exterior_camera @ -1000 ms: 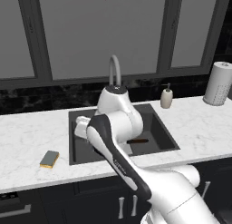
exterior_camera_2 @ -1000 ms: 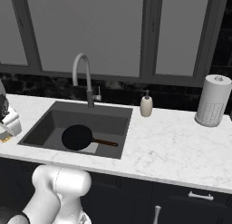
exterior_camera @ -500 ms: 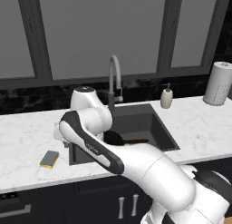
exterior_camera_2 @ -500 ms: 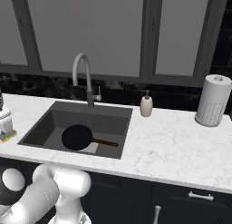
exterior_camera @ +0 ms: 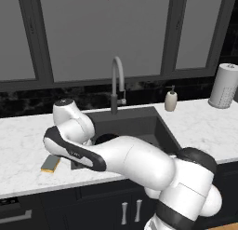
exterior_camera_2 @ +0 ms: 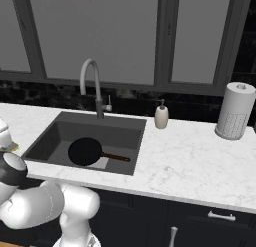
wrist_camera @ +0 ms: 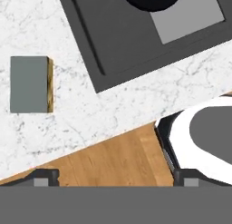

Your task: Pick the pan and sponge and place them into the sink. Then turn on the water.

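With the pan already lying in the sink, the arm hung over the counter's left end, near the sponge.

The sponge lay scrub side up on the marble, just left of the basin and apart from its rim; the gripper stood above it with jaws wide and empty (its tips flanked bare floor, not the sponge). Fetching the sponge looked to be the step in hand; next, the hand would need to centre over it, descend and close.

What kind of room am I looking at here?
A rendered home kitchen, by the look of it: a dark sink in a white marble counter, a gooseneck faucet, and a paper towel roll.
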Controlling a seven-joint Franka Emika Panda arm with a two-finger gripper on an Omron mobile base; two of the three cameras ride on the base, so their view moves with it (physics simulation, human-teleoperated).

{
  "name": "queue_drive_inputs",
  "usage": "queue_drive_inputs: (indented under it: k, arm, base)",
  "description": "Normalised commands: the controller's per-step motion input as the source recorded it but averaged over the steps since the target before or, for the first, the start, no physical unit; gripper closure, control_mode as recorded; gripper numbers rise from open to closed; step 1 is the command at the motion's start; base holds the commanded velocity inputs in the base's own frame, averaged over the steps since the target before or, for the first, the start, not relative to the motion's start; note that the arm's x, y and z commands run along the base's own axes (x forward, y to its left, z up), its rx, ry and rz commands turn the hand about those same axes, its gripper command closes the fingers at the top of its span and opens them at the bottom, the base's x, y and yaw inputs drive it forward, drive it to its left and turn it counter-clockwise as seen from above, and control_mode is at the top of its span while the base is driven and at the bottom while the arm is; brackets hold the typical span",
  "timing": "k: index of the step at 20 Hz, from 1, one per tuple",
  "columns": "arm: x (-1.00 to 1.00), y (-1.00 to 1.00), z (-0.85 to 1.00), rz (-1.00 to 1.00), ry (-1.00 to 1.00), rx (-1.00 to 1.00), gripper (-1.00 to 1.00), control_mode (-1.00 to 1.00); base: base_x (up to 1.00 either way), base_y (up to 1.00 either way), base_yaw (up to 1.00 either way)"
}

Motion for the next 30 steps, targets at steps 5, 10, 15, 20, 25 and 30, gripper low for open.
queue_drive_inputs:
  k: [5, 10, 15, 20, 25, 30]
  arm:
    - [0.32, 0.22, -0.33, -0.02, 0.00, -0.07, -1.00, -1.00]
    - [0.31, 0.27, -0.09, -0.01, 0.00, 0.00, -1.00, -1.00]
    - [0.32, 0.26, -0.14, 0.00, 0.00, 0.00, -1.00, -1.00]
    - [0.36, 0.22, -0.29, 0.00, 0.00, 0.00, -1.00, -1.00]
    - [0.36, 0.29, -0.23, 0.00, 0.00, 0.00, -1.00, -1.00]
    - [0.31, 0.34, -0.13, 0.00, 0.00, 0.00, -1.00, -1.00]
  base:
    - [0.00, 0.00, 0.00]
    - [0.00, 0.00, 0.00]
    - [0.00, 0.00, 0.00]
    - [0.00, 0.00, 0.00]
    - [0.00, 0.00, 0.00]
    - [0.00, 0.00, 0.00]
